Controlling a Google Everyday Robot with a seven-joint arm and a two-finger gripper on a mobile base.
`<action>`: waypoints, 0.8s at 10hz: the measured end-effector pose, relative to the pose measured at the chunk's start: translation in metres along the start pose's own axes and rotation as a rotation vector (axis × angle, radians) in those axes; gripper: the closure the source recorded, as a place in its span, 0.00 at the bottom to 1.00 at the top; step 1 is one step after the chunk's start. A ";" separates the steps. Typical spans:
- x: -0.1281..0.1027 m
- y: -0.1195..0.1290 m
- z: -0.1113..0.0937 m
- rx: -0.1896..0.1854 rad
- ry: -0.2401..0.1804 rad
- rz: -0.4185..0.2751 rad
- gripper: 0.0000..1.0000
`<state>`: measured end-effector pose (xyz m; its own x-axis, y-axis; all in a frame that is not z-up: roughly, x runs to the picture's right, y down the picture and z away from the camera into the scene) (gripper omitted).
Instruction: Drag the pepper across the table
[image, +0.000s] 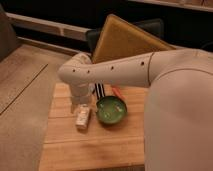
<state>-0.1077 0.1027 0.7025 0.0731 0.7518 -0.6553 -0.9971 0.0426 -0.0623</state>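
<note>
The pepper (118, 92) is a slim orange-red piece lying on the wooden table (70, 145), just behind the green bowl (111, 111) and partly hidden by my arm. My white arm reaches across from the right and bends down at the table's left part. My gripper (83, 117) hangs well above the table to the left of the bowl, apart from the pepper.
A black-and-white striped flat item (100, 90) lies behind the bowl, next to the pepper. A mustard-yellow cushioned panel (125, 40) leans behind the table against a dark chair. My arm's large white body (180, 120) covers the table's right side. Floor lies to the left.
</note>
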 end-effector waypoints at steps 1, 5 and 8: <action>0.000 0.000 0.000 0.000 0.000 0.000 0.35; 0.000 0.000 0.000 0.000 0.000 0.000 0.35; -0.009 -0.002 -0.005 -0.019 -0.036 -0.029 0.35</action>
<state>-0.1065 0.0924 0.7053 0.1008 0.7737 -0.6255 -0.9940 0.0522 -0.0956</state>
